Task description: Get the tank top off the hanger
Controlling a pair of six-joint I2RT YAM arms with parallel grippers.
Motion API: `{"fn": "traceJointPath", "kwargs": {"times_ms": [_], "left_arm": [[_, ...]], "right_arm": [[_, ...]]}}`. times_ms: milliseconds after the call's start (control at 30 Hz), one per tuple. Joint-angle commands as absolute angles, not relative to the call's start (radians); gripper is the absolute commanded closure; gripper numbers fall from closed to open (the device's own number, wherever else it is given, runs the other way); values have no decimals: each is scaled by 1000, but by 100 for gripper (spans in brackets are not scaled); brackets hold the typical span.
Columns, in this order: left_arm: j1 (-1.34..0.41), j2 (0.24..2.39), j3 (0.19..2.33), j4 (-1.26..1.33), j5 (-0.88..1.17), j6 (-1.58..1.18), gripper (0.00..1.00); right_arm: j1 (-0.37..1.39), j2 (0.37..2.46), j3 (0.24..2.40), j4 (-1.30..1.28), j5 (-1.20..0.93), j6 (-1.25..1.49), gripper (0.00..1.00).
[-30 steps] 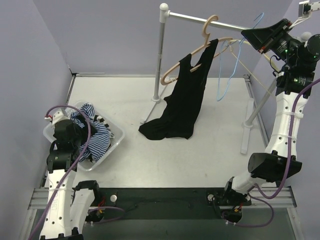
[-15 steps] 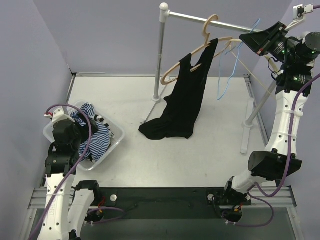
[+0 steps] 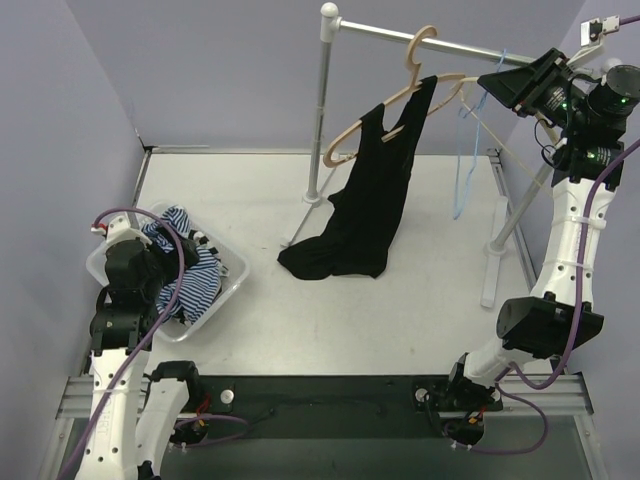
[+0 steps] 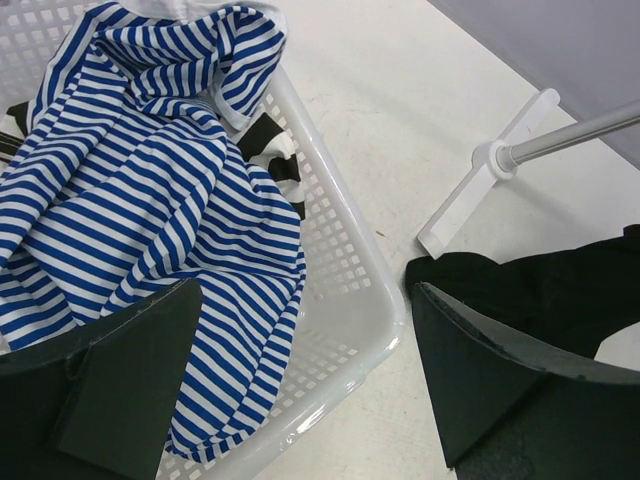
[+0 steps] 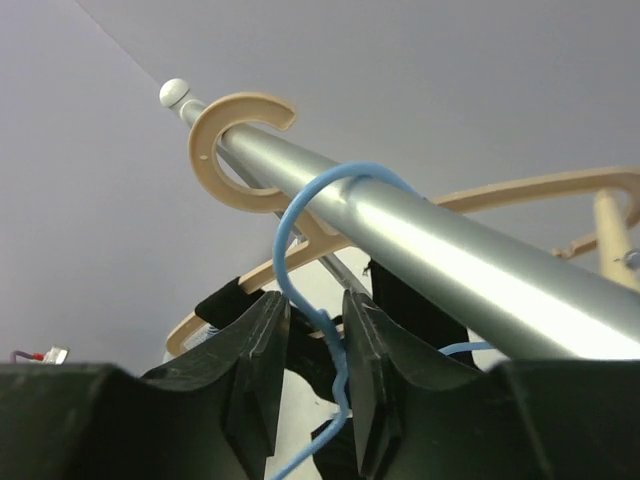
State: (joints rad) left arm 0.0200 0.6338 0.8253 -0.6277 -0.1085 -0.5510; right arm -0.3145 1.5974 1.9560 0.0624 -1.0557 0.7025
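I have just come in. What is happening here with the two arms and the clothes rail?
The right gripper is up at the rail, opening around the neck of an empty blue hanger. The black tank top is on the beige hanger beside it, with its hem lying on the table. The left gripper hovers open over the basket of striped clothes.

The white table [image 3: 430, 300] bears a basket [image 4: 350, 280], the rack's feet [image 3: 491, 272] — and the tank top's pooled hem [image 3: 330, 262].
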Motion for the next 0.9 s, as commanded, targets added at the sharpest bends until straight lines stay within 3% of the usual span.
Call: {"fn": "traceJointPath", "kwargs": {"times_ms": [0, 333, 667, 867], "left_arm": [[15, 637, 828, -548, -34, -522, 3], [8, 657, 795, -462, 143, -440, 3], [-155, 660, 764, -371, 196, -351, 4], [-207, 646, 715, -272, 284, -341, 5]], "right_arm": [[-321, 1583, 2045, 5, -1065, 678, 69], [-327, 1468, 2025, -261, -910, 658, 60], [-311, 1379, 2077, -457, -675, 589, 55], [-137, 1328, 2063, -463, -510, 513, 55]]}}
